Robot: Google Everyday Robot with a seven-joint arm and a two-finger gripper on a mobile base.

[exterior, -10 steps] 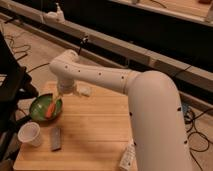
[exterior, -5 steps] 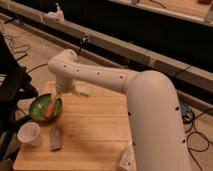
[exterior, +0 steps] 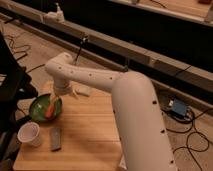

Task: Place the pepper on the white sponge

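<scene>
The orange-red pepper [exterior: 50, 110] lies in the green bowl [exterior: 39, 111] at the left of the wooden table [exterior: 90, 135]. The white sponge [exterior: 84, 91] is a pale flat block at the table's far edge, just right of my arm. My gripper [exterior: 58, 99] hangs from the white arm over the bowl's right rim, up and to the right of the pepper. The arm hides part of the bowl's far side.
A white paper cup [exterior: 29, 134] stands at the front left. A darker grey block [exterior: 55, 138] lies beside it. A pale object shows at the table's front edge under my arm. Cables run over the floor on both sides; a black frame stands at the left.
My gripper has come down a little towards the bowl and the pepper. The pepper, the sponge and the other things have not moved.
</scene>
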